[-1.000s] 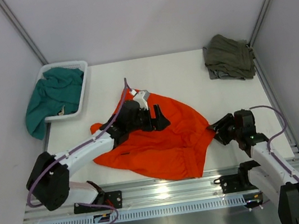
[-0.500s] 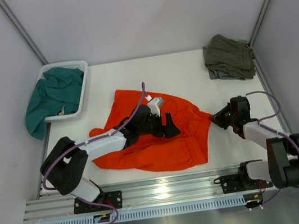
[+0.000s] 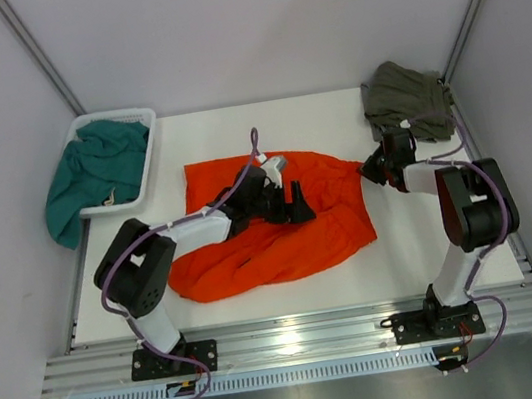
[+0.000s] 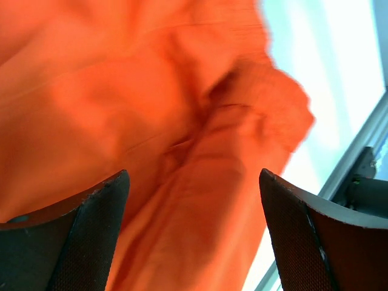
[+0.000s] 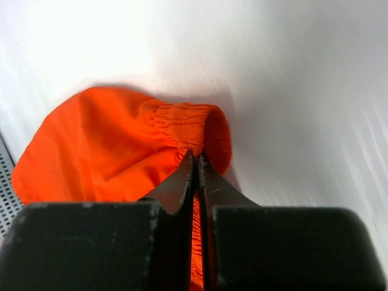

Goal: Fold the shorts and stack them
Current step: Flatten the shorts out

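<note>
My right gripper [image 5: 195, 163] clamps the orange shorts [image 3: 274, 249] at the waistband, left gripper [image 4: 194, 182] agape; I should drag slowly, spreading the fabric flat

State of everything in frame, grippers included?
orange shorts, unfolded, rumpled
olive shorts, folded in a stack at the far right corner
basket, upright
teal garment, crumpled in basket, spilling over its side
left gripper, open over orange shorts
right gripper, shut on orange shorts' waistband
</note>
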Controlling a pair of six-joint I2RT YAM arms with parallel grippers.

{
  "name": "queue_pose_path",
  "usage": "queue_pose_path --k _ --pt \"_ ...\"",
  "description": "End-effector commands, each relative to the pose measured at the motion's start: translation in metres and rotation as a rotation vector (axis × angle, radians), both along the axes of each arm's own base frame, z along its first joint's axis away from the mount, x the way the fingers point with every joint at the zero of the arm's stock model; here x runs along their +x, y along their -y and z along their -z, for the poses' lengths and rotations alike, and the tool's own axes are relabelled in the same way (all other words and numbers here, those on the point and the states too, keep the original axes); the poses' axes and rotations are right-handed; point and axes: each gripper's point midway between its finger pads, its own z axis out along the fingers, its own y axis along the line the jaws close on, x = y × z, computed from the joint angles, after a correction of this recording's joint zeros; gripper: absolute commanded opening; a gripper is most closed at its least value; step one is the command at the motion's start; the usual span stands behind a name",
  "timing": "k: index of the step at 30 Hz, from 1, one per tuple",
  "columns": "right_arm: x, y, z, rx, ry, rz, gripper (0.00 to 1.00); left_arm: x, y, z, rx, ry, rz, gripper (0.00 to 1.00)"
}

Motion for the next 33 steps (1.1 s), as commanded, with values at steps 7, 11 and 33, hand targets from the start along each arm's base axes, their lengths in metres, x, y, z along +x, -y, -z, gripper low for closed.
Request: queue_pose_path --k 7,11,33 --pt "0.069 -0.024 0.013 -0.07 0.047 -0.094 0.0 0.042 0.048 -0.055 -0.066 0.189 0.141 0.9" --pt "0.075 -0.032 0.015 -0.075 0.055 -0.114 0.0 0.066 0.054 -0.055 0.016 0.219 0.138 0.9" --pt "0.1 -0.044 0.012 -0.121 0.068 -0.16 0.0 0.058 0.086 -0.007 0.04 0.125 0.28 0.43"
